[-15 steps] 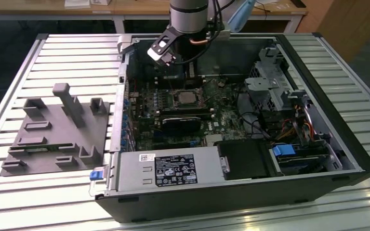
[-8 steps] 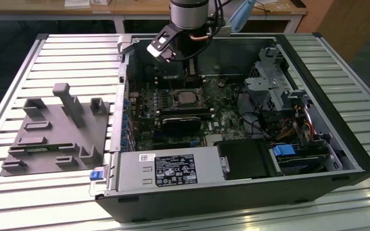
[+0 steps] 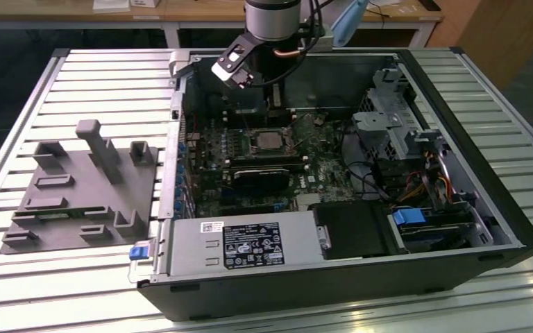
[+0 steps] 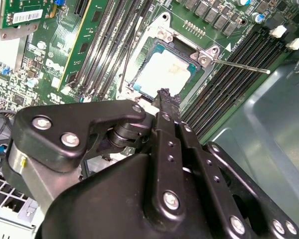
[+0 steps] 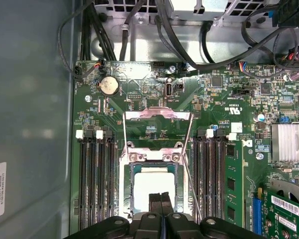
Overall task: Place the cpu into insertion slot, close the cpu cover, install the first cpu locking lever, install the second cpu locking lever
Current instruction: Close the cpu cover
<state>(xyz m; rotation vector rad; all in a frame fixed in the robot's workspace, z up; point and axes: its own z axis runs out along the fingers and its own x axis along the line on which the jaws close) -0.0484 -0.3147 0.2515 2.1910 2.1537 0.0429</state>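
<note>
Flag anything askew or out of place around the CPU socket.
One thin locking lever juts out sideways from the socket, across the memory slots, and looks unlatched. The cpu cover lies flat over the cpu, which sits square. Nothing looks damaged or spilled.

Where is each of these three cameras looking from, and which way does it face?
Exterior view: off the arm, looking down into the open computer case; arm and gripper show.
First wrist view: on the arm, squarely facing the cpu; gripper shows.
Second wrist view: slanted along the gripper's linkage.
Shared: all show the cpu.
</note>
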